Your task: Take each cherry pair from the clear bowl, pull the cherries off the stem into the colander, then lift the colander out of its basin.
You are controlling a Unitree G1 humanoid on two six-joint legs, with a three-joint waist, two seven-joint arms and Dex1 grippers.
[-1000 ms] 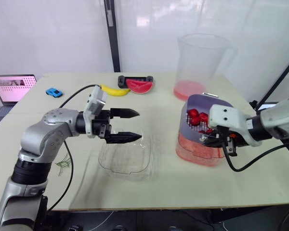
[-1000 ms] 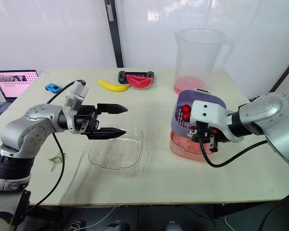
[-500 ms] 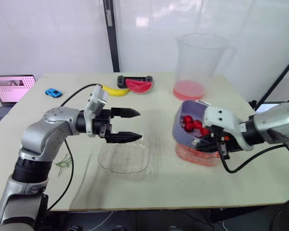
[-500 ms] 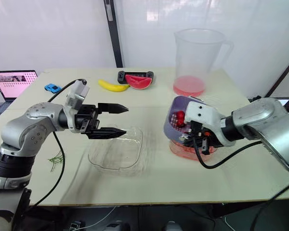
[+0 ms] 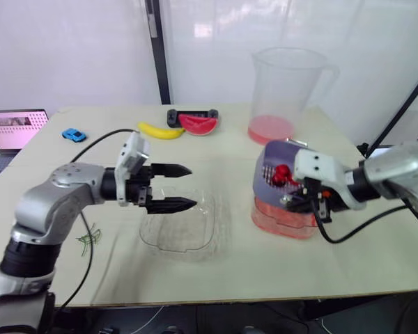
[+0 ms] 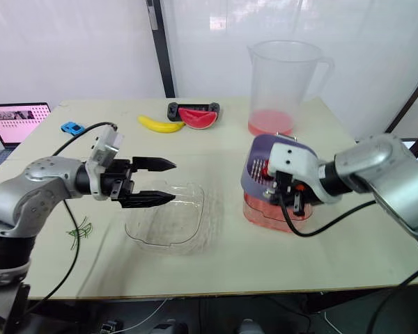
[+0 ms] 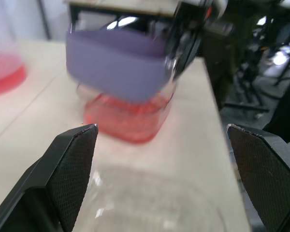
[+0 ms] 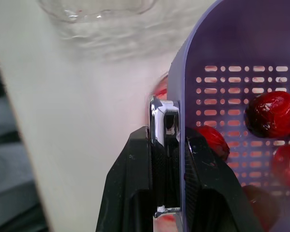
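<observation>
Colander (image 8: pixel 241 34) of cherries (image 8: pixel 271 114), clamped by right pincer (image 8: pixel 168 145), tilts atop basin (image 5: pixel 282 219); left pincer (image 5: pixel 191 186) spread.

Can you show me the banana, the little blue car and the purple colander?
banana (image 5: pixel 161 131): left eye view, middle of its yellow body.
blue car (image 5: pixel 73 134): left eye view, its roof.
colander (image 8: pixel 241 34): right wrist view, plain purple wall above the holes.
</observation>
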